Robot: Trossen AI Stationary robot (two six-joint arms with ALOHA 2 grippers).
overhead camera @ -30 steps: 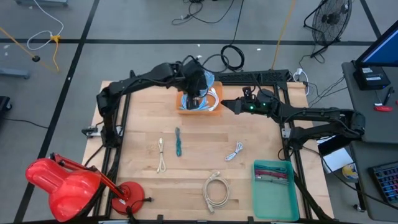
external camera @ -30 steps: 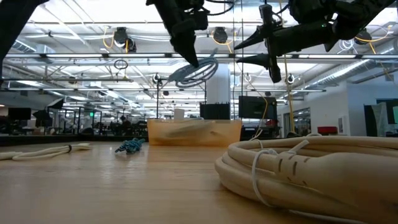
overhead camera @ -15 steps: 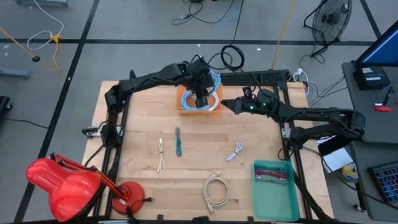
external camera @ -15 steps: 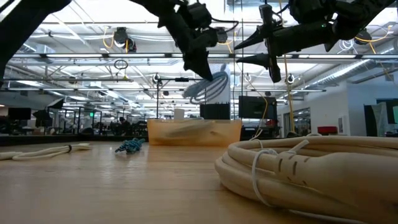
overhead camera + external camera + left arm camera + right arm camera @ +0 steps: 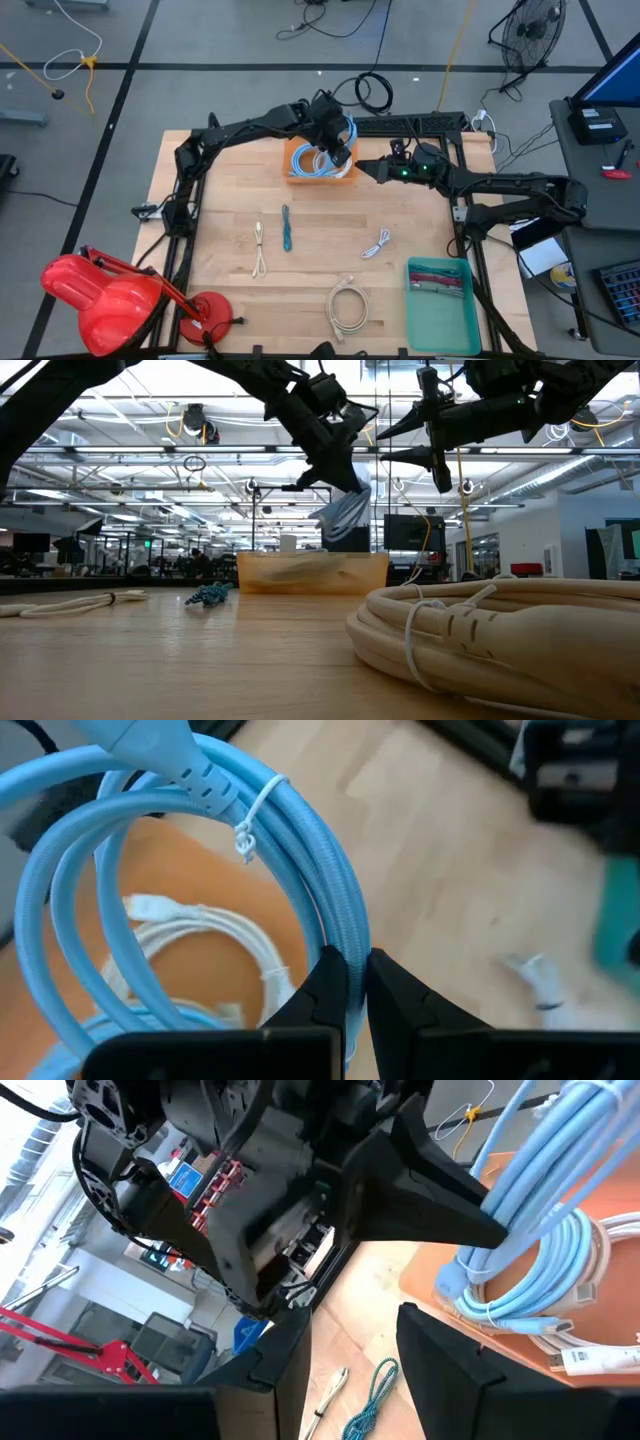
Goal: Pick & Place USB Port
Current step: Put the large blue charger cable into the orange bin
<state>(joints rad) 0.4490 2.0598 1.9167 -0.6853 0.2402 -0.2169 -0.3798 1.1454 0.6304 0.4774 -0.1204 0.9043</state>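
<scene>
My left gripper is above the right part of the orange bin, shut on a coiled light-blue cable. More cables, a white one among them, lie in the bin below it. My right gripper waits open in the air, just right of the bin, pointing at the left gripper. My left gripper pinches the bundled strands of the blue coil between its two fingers, coming from above and slanting toward the table's right. The coil is lifted clear of the bin. It hangs tilted below the fingers, held together by a white tie.
On the wooden table lie a teal braided cable, a beige cable, a small white-blue cable and a thick beige coil. A teal tray sits near right, a red lamp near left.
My left gripper has carried the blue coil toward the table's right, over the bin, and turned. The coil, almost level a second ago, now hangs tipped downward below the fingers. My right gripper has kept still.
</scene>
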